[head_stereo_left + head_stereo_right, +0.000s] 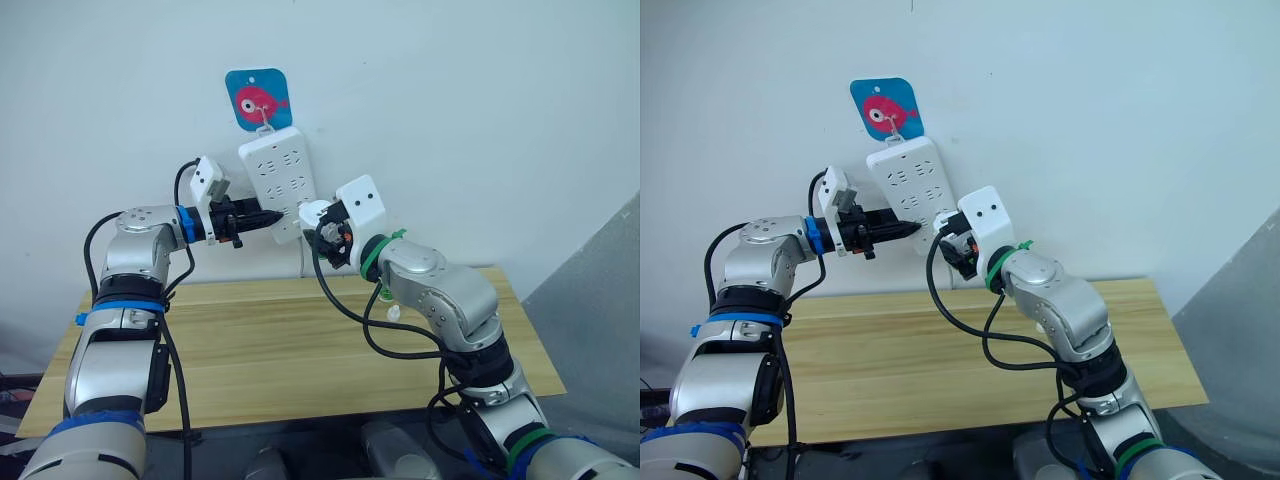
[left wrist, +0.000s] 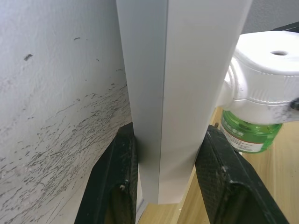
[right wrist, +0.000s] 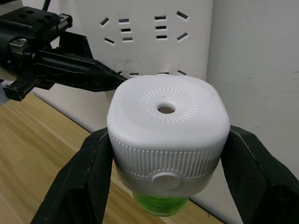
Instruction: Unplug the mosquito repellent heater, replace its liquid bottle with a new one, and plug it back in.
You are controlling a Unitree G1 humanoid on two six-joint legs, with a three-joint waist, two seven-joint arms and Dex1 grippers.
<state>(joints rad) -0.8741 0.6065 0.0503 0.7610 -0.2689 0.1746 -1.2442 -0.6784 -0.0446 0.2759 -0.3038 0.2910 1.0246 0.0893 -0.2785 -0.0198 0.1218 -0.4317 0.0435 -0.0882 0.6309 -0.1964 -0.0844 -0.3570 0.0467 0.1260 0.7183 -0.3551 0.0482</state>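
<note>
Your left gripper (image 2: 163, 186) clamps the lower edge of the one wall-hung power strip (image 1: 280, 185), its far finger tight against the wall (image 2: 51, 93), while your right gripper (image 3: 163, 172) pinches the single mosquito repellent heater (image 3: 168, 126), green bottle (image 3: 161, 205) beneath, just beside the strip's face above the open table (image 1: 280, 350).

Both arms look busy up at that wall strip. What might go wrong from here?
The power strip hangs from a single hook on the wall; the left gripper clamps only its lower end, so a pull or push could swing or unhook it.

The right gripper grips the mosquito repellent heater by its rounded sides, so it might slip or twist.

The green liquid bottle under the heater might loosen and drop onto the table.
</note>
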